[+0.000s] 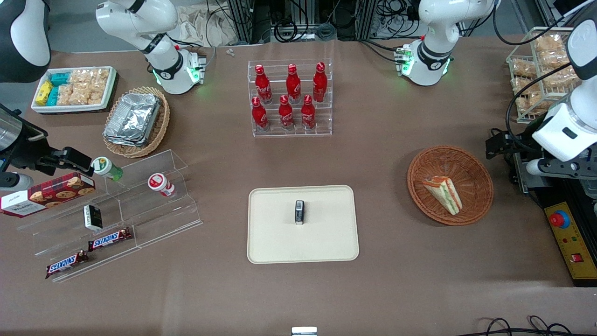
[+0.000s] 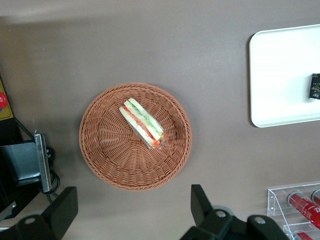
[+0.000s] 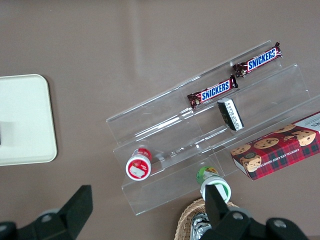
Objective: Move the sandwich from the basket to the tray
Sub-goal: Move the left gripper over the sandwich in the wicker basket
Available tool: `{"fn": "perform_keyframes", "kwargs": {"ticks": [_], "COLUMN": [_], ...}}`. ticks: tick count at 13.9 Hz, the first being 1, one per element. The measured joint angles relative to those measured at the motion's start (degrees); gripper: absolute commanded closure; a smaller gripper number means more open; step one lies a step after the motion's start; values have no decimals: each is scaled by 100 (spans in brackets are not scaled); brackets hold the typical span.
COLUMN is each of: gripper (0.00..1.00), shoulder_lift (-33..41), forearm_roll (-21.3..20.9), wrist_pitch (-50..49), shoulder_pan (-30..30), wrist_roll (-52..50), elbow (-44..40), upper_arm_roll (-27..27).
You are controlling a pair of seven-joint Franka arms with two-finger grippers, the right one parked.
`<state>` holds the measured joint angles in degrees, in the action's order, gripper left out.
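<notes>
From the front we see the basket (image 1: 450, 185) near the working arm's end of the desk, about midway between the near and far edges. The sandwich (image 1: 443, 192) lies in it, on its side, near the middle of the weave. The tray (image 1: 302, 224) sits at the desk's middle, closer to the near edge, well apart from the basket, and a small dark packet (image 1: 299, 212) lies on it. A rack of red bottles (image 1: 290, 98) stands farther from the camera than the tray. The gripper (image 1: 501, 145) hangs at the working arm's edge of the desk, just beside the basket and higher than it.

From the left wrist we look straight down: the gripper (image 2: 131, 206) hovers high over the basket (image 2: 135, 136) with its fingers (image 2: 200, 201) spread wide and nothing between them. The sandwich (image 2: 141, 122) lies near the basket's middle, untouched. A corner of the tray (image 2: 280, 75) shows, with the packet (image 2: 315, 86) on it.

From the right wrist we see a clear rack of snacks and part of the tray (image 3: 25, 120).
</notes>
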<state>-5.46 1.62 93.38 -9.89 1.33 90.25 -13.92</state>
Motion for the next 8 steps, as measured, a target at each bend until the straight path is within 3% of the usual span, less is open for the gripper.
{"fn": "perform_keyframes", "kwargs": {"ticks": [8], "gripper": [0], "shoulder_lift": [-83], "forearm_roll": [-72], "wrist_pitch": [-75], "shoulder_pan": [1], "wrist_roll": [-449], "elbow": [-13], "upper_arm_roll": [-3]}}
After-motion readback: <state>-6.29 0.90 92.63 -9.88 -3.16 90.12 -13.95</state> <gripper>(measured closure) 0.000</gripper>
